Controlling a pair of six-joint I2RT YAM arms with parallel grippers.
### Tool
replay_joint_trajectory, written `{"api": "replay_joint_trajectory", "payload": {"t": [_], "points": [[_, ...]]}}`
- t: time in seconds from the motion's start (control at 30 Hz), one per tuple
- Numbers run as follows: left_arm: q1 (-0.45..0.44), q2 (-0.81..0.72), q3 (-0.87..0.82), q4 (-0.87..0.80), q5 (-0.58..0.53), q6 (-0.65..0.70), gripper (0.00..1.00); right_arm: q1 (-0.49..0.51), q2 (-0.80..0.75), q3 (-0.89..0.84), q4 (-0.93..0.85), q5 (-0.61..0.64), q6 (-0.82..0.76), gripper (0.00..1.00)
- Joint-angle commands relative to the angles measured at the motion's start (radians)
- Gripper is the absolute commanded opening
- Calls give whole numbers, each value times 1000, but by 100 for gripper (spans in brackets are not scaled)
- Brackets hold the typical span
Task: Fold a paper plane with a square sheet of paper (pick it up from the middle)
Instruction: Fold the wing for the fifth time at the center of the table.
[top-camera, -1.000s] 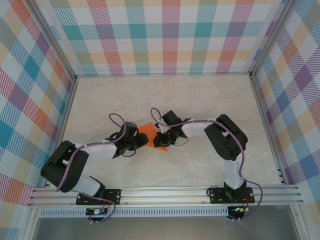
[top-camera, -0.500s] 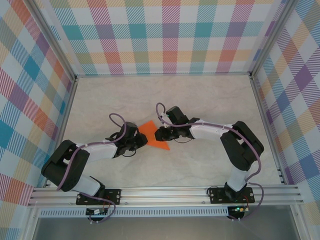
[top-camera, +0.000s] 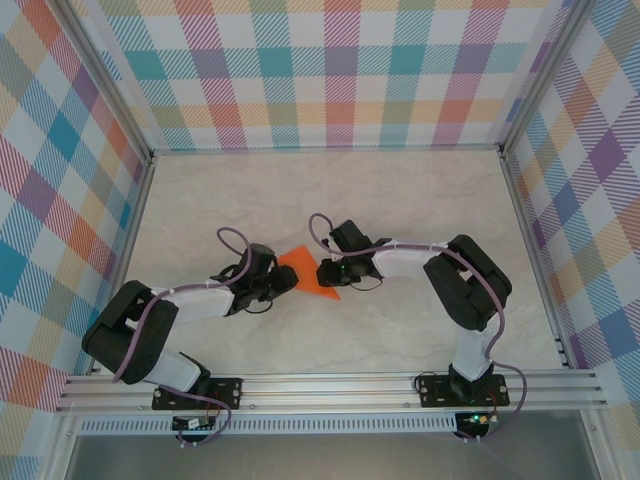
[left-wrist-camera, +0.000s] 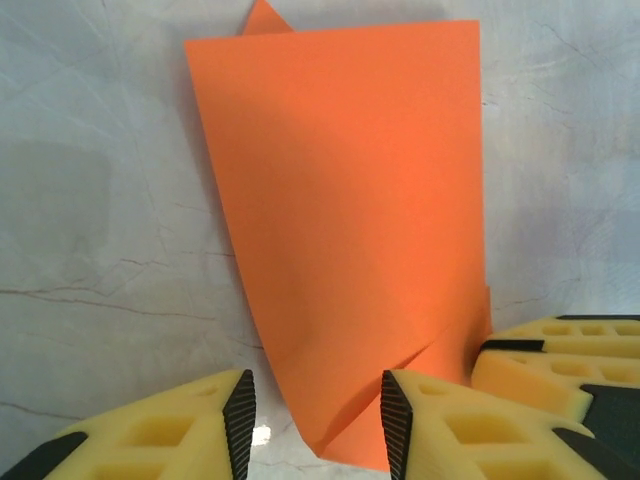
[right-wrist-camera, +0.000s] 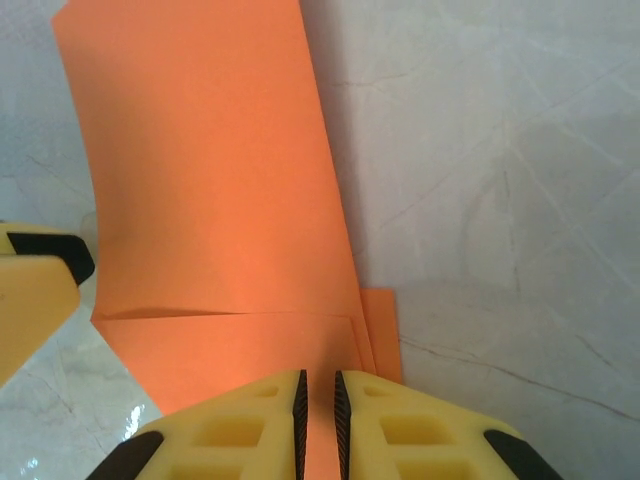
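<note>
The orange sheet of paper (top-camera: 300, 262) lies flat on the table between the two grippers, folded into a tapered, plane-like shape with layered flaps. In the left wrist view the paper (left-wrist-camera: 350, 200) narrows to a point that sits between the pads of my left gripper (left-wrist-camera: 312, 420), which is open and not touching it. My right gripper (right-wrist-camera: 317, 385) stands over the opposite end of the paper (right-wrist-camera: 200, 180), its jaws shut to a thin slit above the overlapping flaps. From above, the left gripper (top-camera: 285, 280) and right gripper (top-camera: 322, 270) face each other across the paper.
The marble-look table (top-camera: 400, 200) is walled by plaid panels on three sides. An aluminium rail (top-camera: 330, 385) carries both arm bases at the near edge. One yellow finger of the other gripper (left-wrist-camera: 560, 350) shows at the right of the left wrist view.
The left gripper has opened around the paper's point. The right arm stretched out and drew back in. The paper still lies in about the same place.
</note>
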Motion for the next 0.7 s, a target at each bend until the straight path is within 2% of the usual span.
{"api": "replay_joint_trajectory", "payload": {"t": [0.0, 0.23, 0.47, 0.57, 0.67], "points": [[11, -25, -23, 39, 43, -28, 44, -21, 14, -4, 20, -15, 46, 18], [11, 6, -27, 123, 107, -64, 48, -64, 31, -28, 71, -110, 117, 18], [8, 74, -19, 217, 142, -123, 48, -76, 40, -38, 87, -135, 153, 19], [5, 70, -19, 191, 112, -137, 48, -81, 40, -41, 85, -131, 163, 19], [-4, 2, -28, 106, 30, -147, 49, -85, 40, -41, 79, -126, 170, 19]]}}
